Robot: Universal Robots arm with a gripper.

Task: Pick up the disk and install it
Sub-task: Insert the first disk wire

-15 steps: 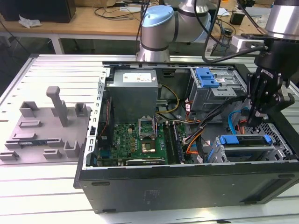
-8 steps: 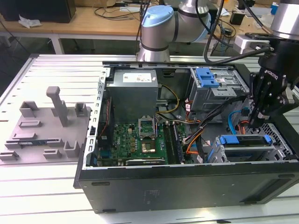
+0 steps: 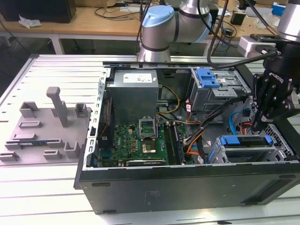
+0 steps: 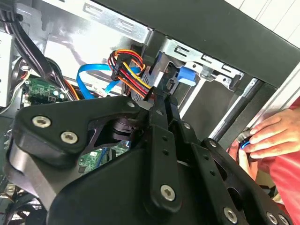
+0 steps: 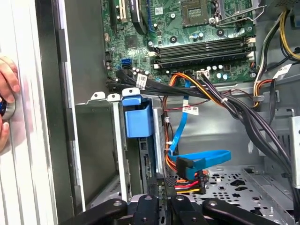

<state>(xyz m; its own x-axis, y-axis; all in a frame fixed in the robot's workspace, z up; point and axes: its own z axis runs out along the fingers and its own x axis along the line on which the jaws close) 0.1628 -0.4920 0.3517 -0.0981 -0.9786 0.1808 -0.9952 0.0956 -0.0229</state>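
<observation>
Where the exterior view looks down into the open computer case (image 3: 187, 187) lying on its side on the slotted table (image 3: 47, 187), the disk (image 3: 245, 140) sits in the lower drive cage (image 3: 215, 157) at the exterior view's right end of the case, its blue bracket facing up. The black hand (image 3: 259, 125) hangs just above and beside that cage, pointing down, close to the disk's far edge; I cannot tell from here whether it touches. The motherboard (image 3: 136, 138) lies in the middle of the case, and a grey fixture (image 3: 47, 122) stands on the table at the exterior view's left.

In the second wrist view, the hand (image 4: 159, 96) has its two tips nearly together with a small gap and most likely something between them. They point toward the disk's blue bracket (image 4: 186, 75) inside the metal cage. A blue flat cable (image 4: 89, 75) and a bundle of coloured wires (image 4: 129, 65) lie beside the tips. A person's fingers (image 4: 269, 136) hold a small round object beyond the outer edge of the case.

In the first wrist view, the nearly closed tips (image 5: 159, 180) line up with the disk (image 5: 138, 119), seen edge-on and slotted in the cage, near the blue cable (image 5: 206, 157).
</observation>
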